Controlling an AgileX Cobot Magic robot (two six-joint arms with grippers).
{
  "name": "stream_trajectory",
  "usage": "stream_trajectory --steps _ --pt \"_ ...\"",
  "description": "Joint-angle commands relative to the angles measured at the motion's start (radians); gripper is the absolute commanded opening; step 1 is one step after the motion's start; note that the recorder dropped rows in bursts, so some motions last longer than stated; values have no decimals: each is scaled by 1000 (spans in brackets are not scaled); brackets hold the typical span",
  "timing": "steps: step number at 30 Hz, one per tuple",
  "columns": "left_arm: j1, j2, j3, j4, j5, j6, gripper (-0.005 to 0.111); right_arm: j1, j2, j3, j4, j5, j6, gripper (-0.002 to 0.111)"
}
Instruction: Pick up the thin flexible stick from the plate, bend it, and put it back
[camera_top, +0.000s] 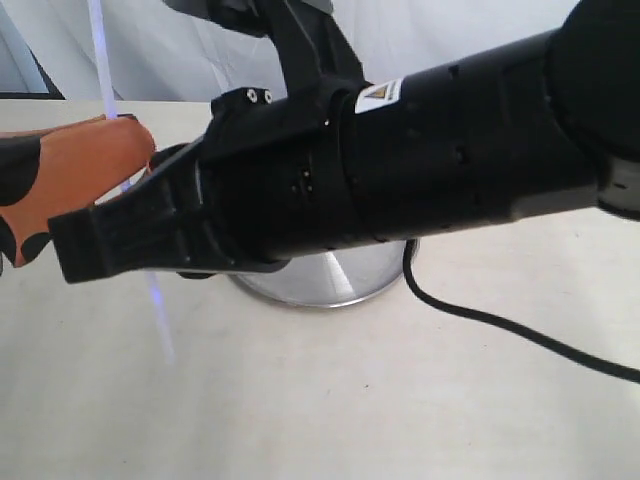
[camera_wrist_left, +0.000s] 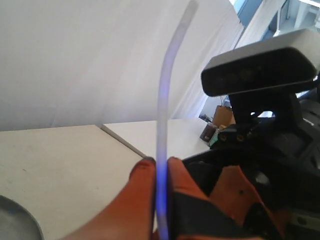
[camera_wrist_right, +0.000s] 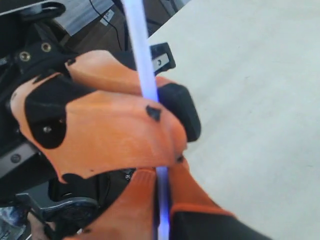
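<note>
Black and bulky, my right arm (camera_top: 450, 150) hides most of the plate (camera_top: 330, 285) in the exterior view; the stick (camera_top: 102, 65) stands upright beside it, off the plate. Left wrist view: my left gripper (camera_wrist_left: 160, 165) is clamped on the stick, whose top bows slightly. Right wrist view: my right gripper (camera_wrist_right: 161, 180) pinches it just beside the left. I should hold firm with the left, open the right gripper and grip the stick again lower down.

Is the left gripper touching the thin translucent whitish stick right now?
Touching. The left wrist view shows the thin translucent whitish stick pinched between the left gripper's orange fingers, with no gap on either side.
</note>
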Motion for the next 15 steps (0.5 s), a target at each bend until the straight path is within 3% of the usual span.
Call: stream_trajectory --steps 1,9,12,15 --pt "-5 1 3 -5 22 33 0 0 3 -7 25 116 -7 5" --pt "-5 1 3 -8 18 40 0 0 3 -7 -8 127 -7 50" --pt "-5 1 3 -8 15 30 0 0 8 -7 -35 127 -7 49" --pt "-5 1 3 -19 -6 28 0 0 35 -7 -57 118 -7 36"
